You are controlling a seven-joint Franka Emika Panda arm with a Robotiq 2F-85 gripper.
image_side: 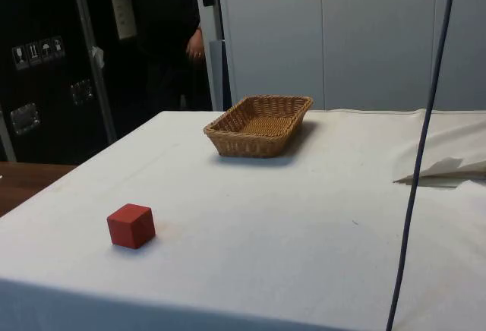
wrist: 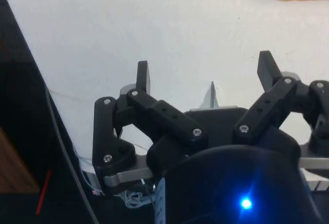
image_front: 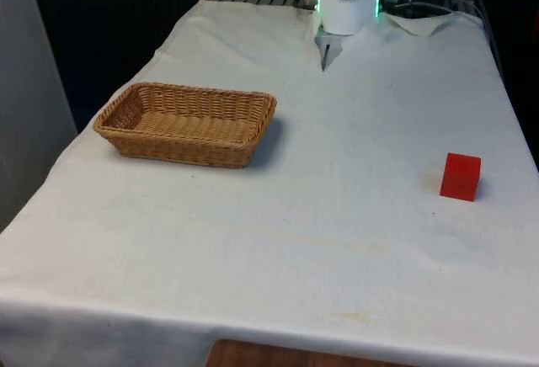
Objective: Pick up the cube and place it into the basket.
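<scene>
1. Red small cube (image_front: 460,177) sat on the white tablecloth (image_front: 337,215), at the front view's right, well apart from the basket.
2. Brown woven wicker basket (image_front: 187,123), rectangular, stood at the front view's left.
3. Black two-finger gripper (wrist: 205,75) was w/ fingers (wrist: 143,76) spread apart, holding nothing, above the cloth.

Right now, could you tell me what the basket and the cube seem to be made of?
Basket: woven wicker or rattan, tan and matte; the plaited strands show. Cube: plain red, smooth and matte with crisp edges; probably painted wood or plastic, I cannot tell which.
</scene>
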